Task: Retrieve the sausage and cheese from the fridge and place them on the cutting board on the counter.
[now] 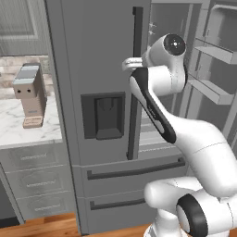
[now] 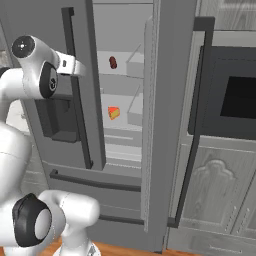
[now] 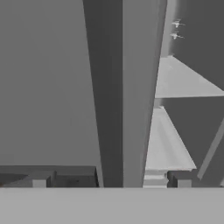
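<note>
The grey fridge [image 1: 92,55] has its left door closed and its right door swung open. Inside, the dark reddish sausage [image 2: 113,62] lies on an upper shelf. The yellow-orange cheese [image 2: 114,112] wedge rests on a shelf lower down. My hand [image 2: 70,63] reaches toward the left door's dark handle [image 2: 75,75], short of both foods. In the hand view my gripper [image 3: 111,180] is open, its fingertips [image 3: 41,179] wide apart. The handle [image 3: 105,87] and the door's edge stand ahead between them. The marble counter [image 1: 14,125] lies to the fridge's left. The cutting board is out of view.
A tan coffee machine [image 1: 30,90] stands on the counter against the brick wall. The open right door [image 2: 165,125] with its bins [image 1: 213,90] juts out toward me. A dark wall oven [image 2: 235,100] and grey cabinets sit right of it. Two bottom drawers [image 1: 134,171] run below.
</note>
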Controlling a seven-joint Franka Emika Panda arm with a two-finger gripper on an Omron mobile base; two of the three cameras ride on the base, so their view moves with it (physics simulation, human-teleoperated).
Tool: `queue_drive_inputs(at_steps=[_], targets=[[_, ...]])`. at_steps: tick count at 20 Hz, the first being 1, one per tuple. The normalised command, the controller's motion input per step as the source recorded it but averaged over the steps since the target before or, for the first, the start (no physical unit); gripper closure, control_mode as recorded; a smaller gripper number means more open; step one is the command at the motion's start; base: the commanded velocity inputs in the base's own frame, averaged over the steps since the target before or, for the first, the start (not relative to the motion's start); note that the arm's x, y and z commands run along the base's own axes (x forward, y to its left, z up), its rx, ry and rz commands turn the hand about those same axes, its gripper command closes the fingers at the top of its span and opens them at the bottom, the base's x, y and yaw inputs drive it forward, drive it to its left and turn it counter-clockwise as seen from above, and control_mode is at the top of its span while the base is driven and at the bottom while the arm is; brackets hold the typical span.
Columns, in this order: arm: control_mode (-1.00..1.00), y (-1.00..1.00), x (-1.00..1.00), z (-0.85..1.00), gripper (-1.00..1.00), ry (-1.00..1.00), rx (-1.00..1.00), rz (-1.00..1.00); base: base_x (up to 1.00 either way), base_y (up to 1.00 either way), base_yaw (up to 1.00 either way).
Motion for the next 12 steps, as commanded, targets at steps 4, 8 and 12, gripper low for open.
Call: queue_drive_inputs(at_steps=[4, 8, 12], targets=[[-1.00, 0.03, 0.58, 0.00, -1.00, 0.00, 0.00, 0.00, 0.00, 0.00, 0.00], [-1.00, 0.09, 0.54, 0.00, -1.00, 0.00, 0.00, 0.00, 0.00, 0.00, 0.00], [-1.00, 0.22, 0.45, 0.00, -1.00, 0.00, 0.00, 0.00, 0.00, 0.00, 0.00]])
